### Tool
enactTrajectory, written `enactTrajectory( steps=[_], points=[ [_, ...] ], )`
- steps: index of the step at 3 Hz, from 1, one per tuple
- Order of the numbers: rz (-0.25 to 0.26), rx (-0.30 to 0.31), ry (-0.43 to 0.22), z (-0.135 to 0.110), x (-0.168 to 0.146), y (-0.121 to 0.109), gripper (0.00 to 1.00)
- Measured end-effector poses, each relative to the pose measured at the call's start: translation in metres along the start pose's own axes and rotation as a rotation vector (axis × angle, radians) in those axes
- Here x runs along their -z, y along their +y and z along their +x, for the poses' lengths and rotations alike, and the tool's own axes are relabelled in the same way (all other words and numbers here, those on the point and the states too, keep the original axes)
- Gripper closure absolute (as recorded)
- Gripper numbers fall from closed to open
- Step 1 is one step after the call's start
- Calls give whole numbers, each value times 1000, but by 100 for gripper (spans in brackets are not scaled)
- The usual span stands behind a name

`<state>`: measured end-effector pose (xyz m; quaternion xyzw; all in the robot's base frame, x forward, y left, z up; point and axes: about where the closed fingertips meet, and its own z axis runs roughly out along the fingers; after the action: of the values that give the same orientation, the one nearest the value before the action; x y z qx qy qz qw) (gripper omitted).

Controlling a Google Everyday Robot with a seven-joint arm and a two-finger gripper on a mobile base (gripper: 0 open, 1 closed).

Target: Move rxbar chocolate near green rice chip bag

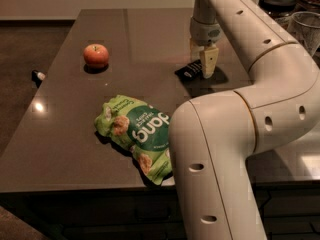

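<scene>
Gripper (204, 66) down at rxbar chocolate (187, 72) (grip state unclear), well apart fr. green rice chip bag (137, 129).

**Entry: one robot arm, white, with gripper**

One arm (220, 154), white, jointed. Its thick near link rose at the right foreground and bent at the elbow (285, 99). The forearm ran back to upper centre. The wrist (204, 30), grey-collared, was turned straight down. The gripper (204, 64), tan, hung directly below the wrist and pointed down, right of centre in the far half of the view.
</scene>
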<state>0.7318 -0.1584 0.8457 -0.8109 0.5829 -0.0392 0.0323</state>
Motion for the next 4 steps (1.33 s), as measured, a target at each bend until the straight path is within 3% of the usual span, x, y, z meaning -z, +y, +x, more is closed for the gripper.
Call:
enactTrajectory(
  steps=[4],
  points=[
    [0, -5, 2, 1, 4, 2, 53]
  ],
)
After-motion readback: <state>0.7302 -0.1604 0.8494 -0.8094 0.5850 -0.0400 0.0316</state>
